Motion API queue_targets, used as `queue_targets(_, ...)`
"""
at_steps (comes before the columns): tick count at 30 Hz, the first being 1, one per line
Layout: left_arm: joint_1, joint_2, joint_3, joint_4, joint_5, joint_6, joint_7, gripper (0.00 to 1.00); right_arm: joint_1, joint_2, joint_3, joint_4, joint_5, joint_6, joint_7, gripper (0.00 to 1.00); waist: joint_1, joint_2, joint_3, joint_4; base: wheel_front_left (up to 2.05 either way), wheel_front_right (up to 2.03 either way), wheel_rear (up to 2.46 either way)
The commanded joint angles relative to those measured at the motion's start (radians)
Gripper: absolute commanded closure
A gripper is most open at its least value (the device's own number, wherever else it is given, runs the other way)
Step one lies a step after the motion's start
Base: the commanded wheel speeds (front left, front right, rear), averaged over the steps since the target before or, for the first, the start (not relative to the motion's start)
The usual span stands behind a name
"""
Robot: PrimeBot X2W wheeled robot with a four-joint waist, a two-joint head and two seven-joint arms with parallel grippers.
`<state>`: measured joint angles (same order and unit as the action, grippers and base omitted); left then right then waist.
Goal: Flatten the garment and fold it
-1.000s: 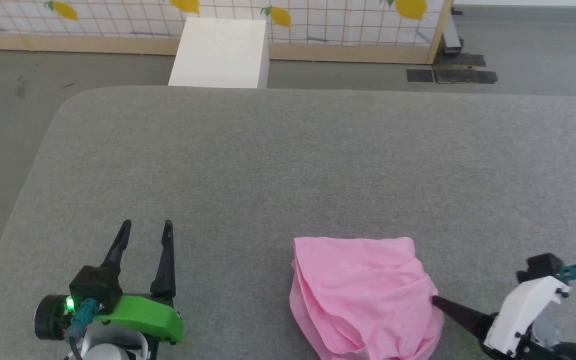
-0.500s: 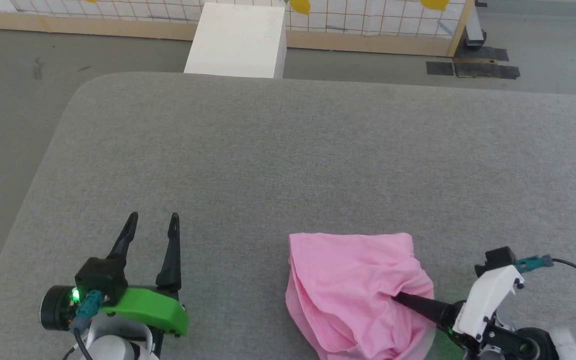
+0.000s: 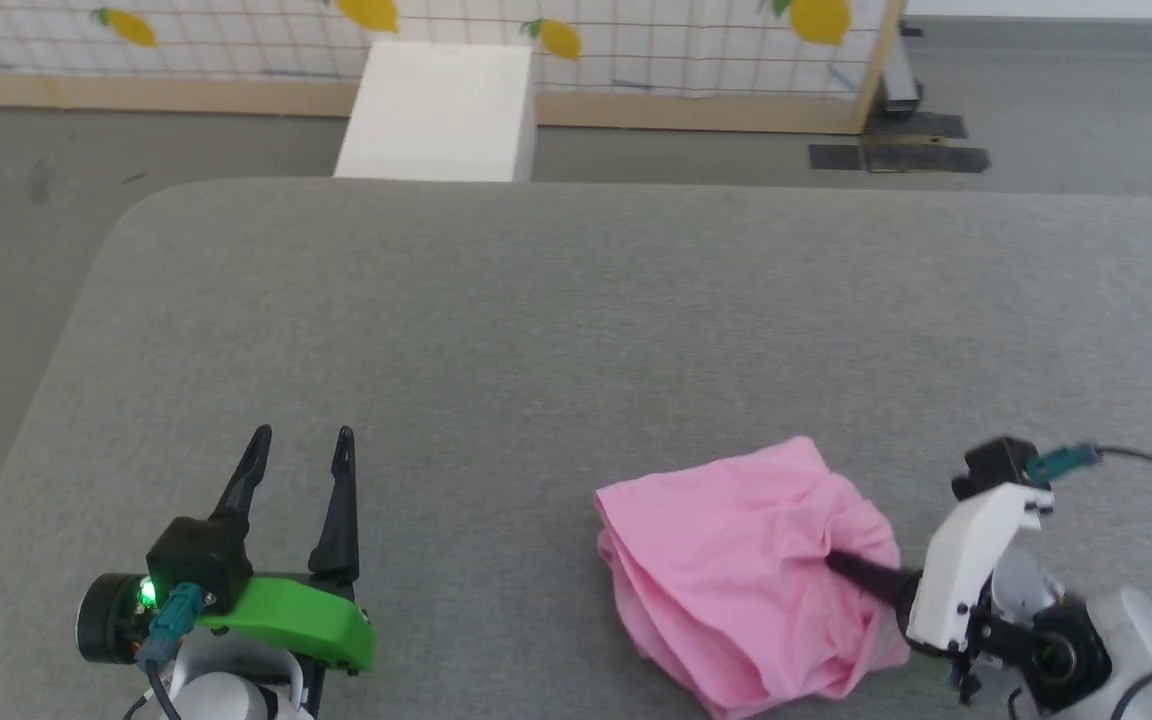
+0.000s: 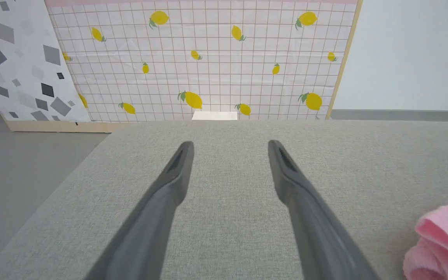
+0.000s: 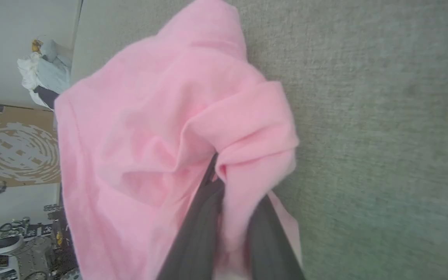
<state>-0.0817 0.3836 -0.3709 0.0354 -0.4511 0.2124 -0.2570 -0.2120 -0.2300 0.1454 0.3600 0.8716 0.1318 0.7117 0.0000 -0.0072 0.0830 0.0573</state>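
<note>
I had my right pincer [image 3: 836,562] low at the near right of the counter [image 3: 576,330], fingers pointing left into the garment [image 3: 726,570] and clamped on a fold of it. My left pincer [image 3: 302,436] rested near left, fingers apart, nothing between them. The garment — thin, soft pink cloth — sat bunched and creased on the coarse grey weave.
</note>
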Motion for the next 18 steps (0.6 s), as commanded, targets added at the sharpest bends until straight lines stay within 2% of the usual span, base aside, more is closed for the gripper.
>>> queue_targets(1, 0.009, 0.0, 0.003, -0.011, 0.006, 0.001, -0.005, 0.0, -0.036, -0.018, 0.017, -0.006, -0.045, -0.001, -0.013, 1.0, 0.0, 0.0072, -0.014, -0.054, 0.0, 0.0, 0.0)
queue_targets(7, 0.009, 0.004, 0.0, -0.042, 0.015, 0.002, -0.005, 0.0, -0.129, -0.085, 0.092, -0.024, -0.202, -0.001, 0.017, 1.0, 0.0, 0.0072, 0.014, -0.198, 0.0, 0.0, 0.0)
queue_targets(10, -0.004, 0.011, -0.001, -0.067, 0.025, 0.001, -0.005, 0.0, -0.177, -0.105, 0.107, -0.026, -0.243, -0.001, 0.033, 1.0, 0.0, 0.0072, 0.052, -0.281, 0.0, 0.0, 0.0)
queue_targets(14, -0.041, 0.031, -0.008, -0.112, 0.046, -0.007, 0.006, 0.0, -0.238, -0.133, 0.104, -0.01, -0.295, -0.001, 0.016, 1.0, 0.0, 0.0072, 0.134, -0.381, 0.0, 0.0, 0.0)
queue_targets(18, -0.1, 0.057, -0.017, -0.164, 0.074, -0.021, 0.033, 0.0, -0.292, -0.162, 0.079, 0.035, -0.356, -0.001, -0.024, 1.0, 0.0, 0.0072, 0.23, -0.447, 0.0, 0.0, 0.0)
